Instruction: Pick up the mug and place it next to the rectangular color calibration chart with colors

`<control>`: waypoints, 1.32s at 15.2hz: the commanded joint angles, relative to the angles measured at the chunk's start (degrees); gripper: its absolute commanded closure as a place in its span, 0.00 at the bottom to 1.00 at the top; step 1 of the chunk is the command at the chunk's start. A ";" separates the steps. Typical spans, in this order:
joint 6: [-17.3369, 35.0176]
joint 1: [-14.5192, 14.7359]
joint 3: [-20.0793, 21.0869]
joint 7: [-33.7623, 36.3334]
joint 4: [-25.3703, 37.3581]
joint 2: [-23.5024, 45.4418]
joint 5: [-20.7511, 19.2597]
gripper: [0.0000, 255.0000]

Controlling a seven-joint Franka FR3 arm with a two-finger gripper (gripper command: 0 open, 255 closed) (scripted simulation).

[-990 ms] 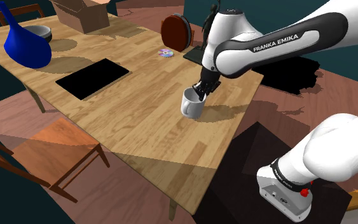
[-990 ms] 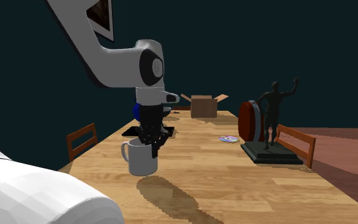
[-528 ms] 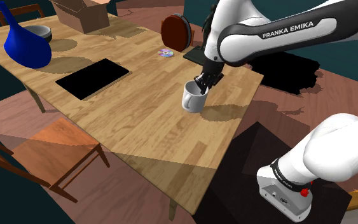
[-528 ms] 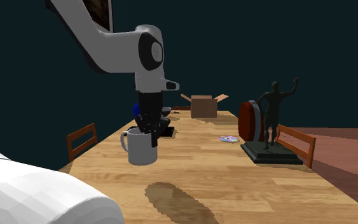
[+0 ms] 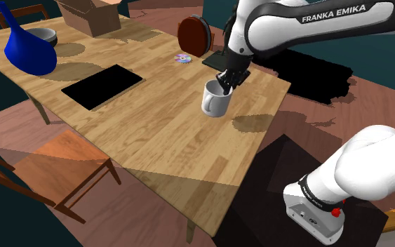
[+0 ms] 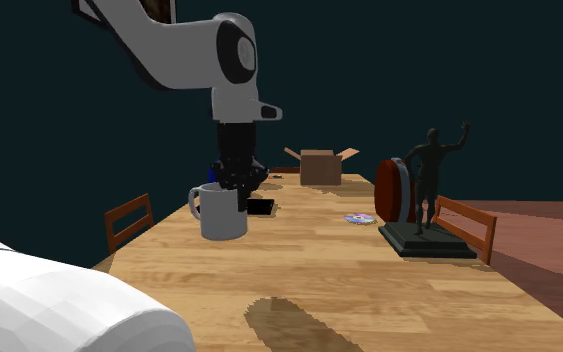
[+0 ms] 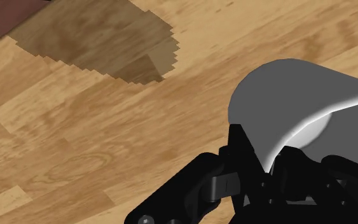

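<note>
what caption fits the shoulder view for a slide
Black fingers clasp the rim of a white mug held above the wooden table

The rounded white arm [image 5: 371, 161] bears black joint bands, "FRANKA EMIKA" lettering [image 5: 332, 12] and an all-black two-finger gripper [image 5: 224, 84].

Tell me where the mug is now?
In the shoulder view, the mug hangs above the table, its rim pinched by the fingers, near the dark statue.

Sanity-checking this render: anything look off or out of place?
The flat rectangular chart on the wooden table is plain black, with no colour patches. Otherwise fine: the white mug hangs above the table, clasped at its rim by the black gripper; nothing toppled.
</note>
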 commanded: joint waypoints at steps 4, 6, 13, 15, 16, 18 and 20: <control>-4.20 -0.05 -0.26 -0.12 2.99 -1.21 -0.03 1.00; -5.80 -0.06 -0.34 -0.13 4.27 -1.53 -0.05 1.00; -10.09 -0.07 -0.04 0.54 10.19 0.08 -0.27 1.00; -9.85 0.05 0.94 1.92 14.43 4.56 -0.69 1.00; -9.84 0.13 1.41 2.63 16.65 6.79 -0.98 1.00; -10.04 0.33 2.28 4.06 21.31 11.29 -1.68 1.00; -10.53 0.64 3.05 5.51 26.28 15.84 -2.56 1.00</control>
